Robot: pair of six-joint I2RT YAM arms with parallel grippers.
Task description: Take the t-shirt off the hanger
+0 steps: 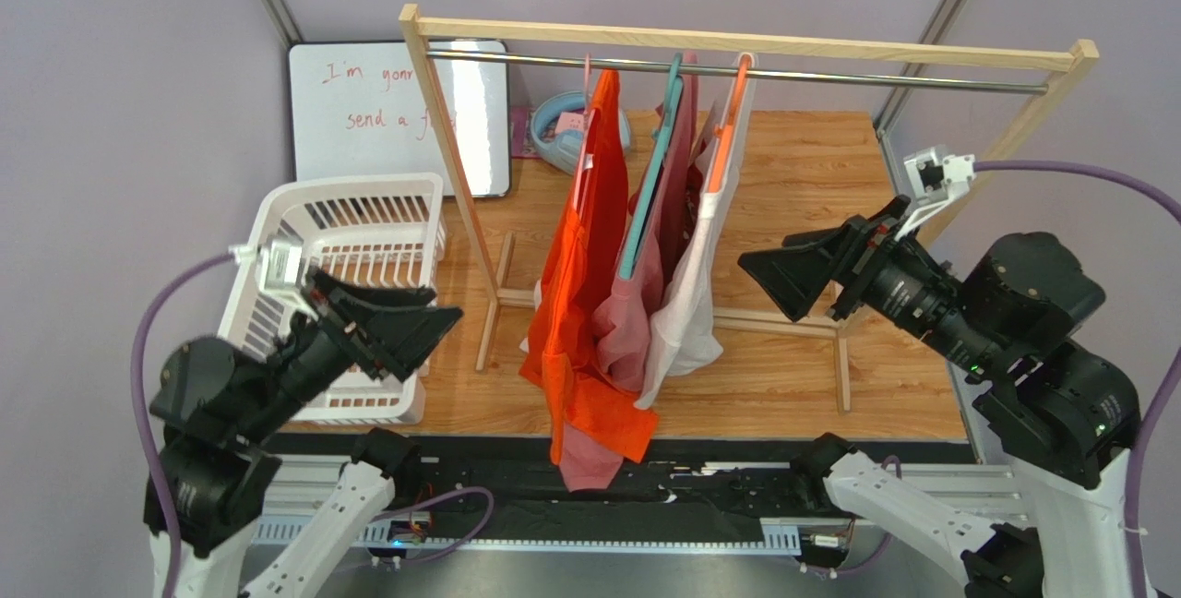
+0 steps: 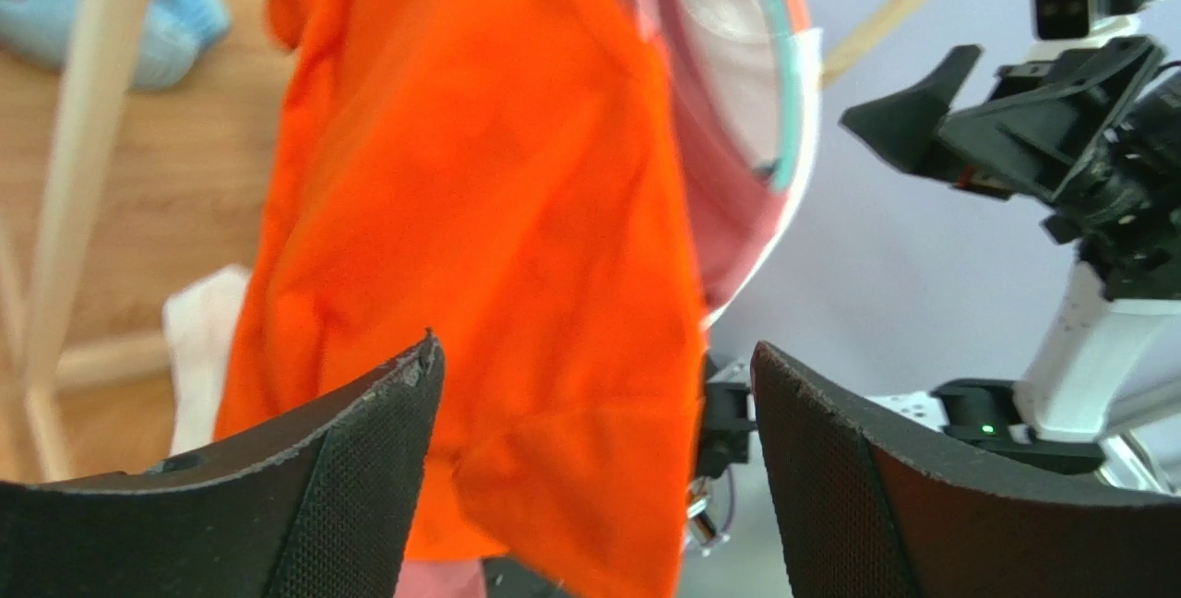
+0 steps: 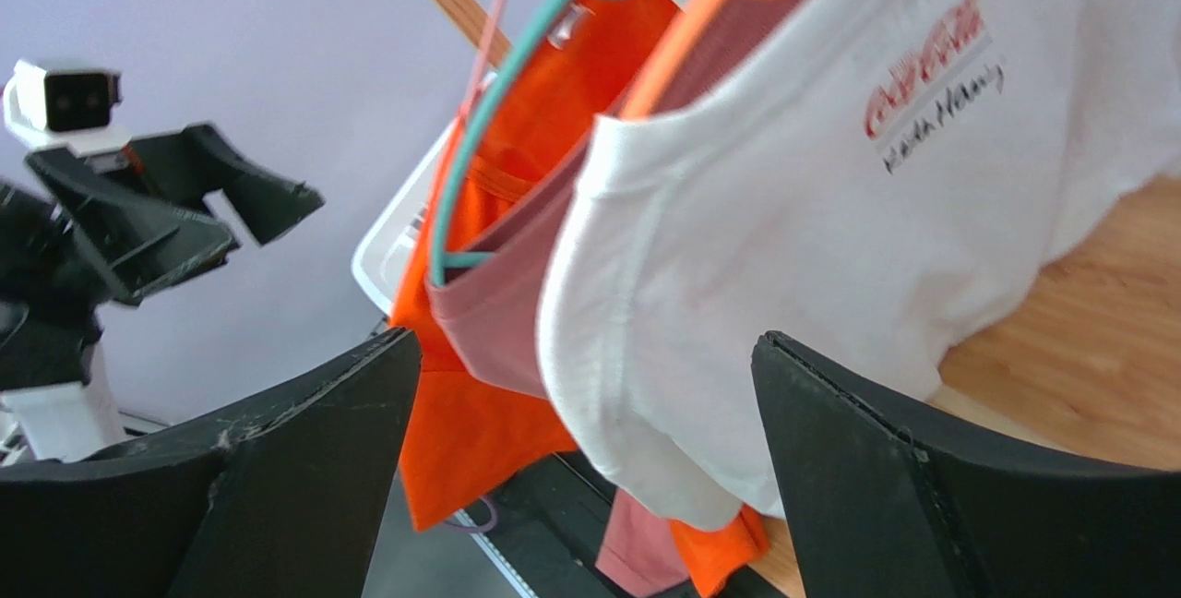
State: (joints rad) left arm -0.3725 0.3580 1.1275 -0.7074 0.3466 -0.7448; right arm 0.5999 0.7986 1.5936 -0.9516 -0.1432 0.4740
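Bright, diffuse and even across all 3 views, lit from above. Faint shadows on the brown wooden tabletop beneath the pale wooden clothes rack. Sheen down the glossy white whiteboard. Sharp throughout the top view. Blurred close to the left wrist lens on the vivid orange fabric t-shirt; slightly soft in the right wrist view on the white printed t-shirt.

3 matt cloth t-shirts on a smooth wood rack (glossy metal rail).

Orange t-shirt, pink t-shirt, white t-shirt with red lettering, teal hanger, white basket
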